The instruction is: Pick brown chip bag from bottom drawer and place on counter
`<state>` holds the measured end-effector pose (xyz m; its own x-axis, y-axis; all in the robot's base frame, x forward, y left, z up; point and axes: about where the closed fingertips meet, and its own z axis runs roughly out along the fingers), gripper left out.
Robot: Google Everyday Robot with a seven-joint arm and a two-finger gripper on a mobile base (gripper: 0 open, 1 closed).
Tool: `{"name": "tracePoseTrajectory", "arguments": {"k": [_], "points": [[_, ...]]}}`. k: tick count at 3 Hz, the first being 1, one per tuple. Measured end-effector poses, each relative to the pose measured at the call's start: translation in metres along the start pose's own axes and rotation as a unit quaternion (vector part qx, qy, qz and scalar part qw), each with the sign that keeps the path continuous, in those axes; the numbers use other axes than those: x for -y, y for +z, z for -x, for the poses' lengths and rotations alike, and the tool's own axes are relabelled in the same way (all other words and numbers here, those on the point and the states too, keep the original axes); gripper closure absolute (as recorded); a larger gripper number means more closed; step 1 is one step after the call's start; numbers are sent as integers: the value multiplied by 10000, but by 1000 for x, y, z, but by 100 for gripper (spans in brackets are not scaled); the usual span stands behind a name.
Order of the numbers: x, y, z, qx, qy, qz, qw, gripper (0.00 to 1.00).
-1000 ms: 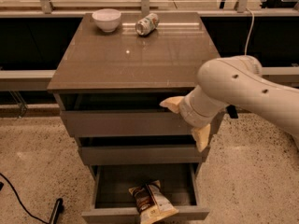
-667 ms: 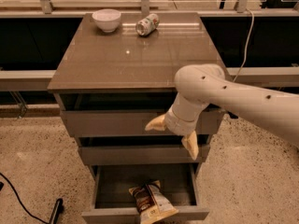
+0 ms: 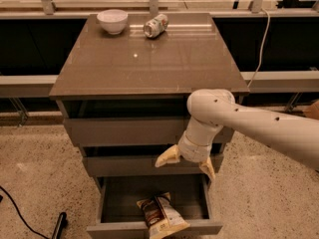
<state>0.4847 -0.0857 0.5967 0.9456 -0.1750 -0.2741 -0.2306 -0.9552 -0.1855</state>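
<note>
The brown chip bag (image 3: 161,215) lies in the open bottom drawer (image 3: 154,228), near its front edge, dark brown at the top and pale cream below. My gripper (image 3: 186,165) hangs on the white arm in front of the middle drawer, above the bag and a little to its right. Its two cream fingers (image 3: 168,157) are spread apart with nothing between them. The counter (image 3: 149,59) is the glossy grey-brown top of the cabinet.
A white bowl (image 3: 112,21) and a printed drink can (image 3: 155,25) lying on its side sit at the back of the counter. A dark cable and a black object (image 3: 59,225) lie on the speckled floor at the left. A rail runs behind the cabinet.
The arm has swung left and down, bringing my gripper from beside the top drawer to in front of the middle drawer, closer above the bag. The bag has not moved.
</note>
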Motion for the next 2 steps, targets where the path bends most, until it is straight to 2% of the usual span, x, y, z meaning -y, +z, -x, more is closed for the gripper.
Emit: {"name": "tracePoseTrajectory", "arguments": {"k": [1,2], "points": [[-3,3,1,7,-435,-11,9991,0],[-3,21,-3,-20,-242,271,9993,0]]}}
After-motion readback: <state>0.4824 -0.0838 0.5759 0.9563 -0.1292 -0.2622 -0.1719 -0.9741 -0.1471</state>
